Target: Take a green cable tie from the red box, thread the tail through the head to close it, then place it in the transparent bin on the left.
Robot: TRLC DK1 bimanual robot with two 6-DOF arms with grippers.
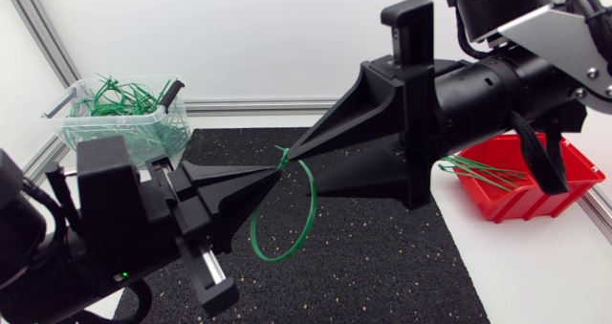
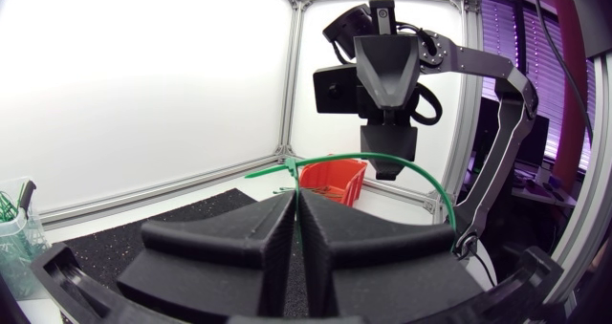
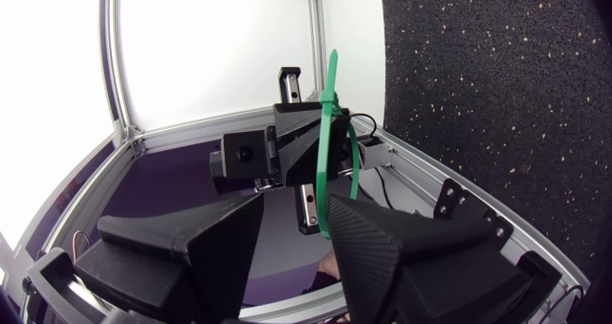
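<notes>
Clamping the green cable tie point(image 1: 313, 205) near its head in the left gripper point(image 1: 273, 171), pressed together, over open black mat point(image 1: 382, 257). Straddling its strap with the right gripper point(image 3: 295, 202) spread apart. Flanked by transparent bin point(image 1: 158, 138) and red box point(image 1: 521, 200) at opposite edges.

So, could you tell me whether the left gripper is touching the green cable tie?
Touching. The left wrist view shows the left gripper shut on the green cable tie at its tip.
</notes>
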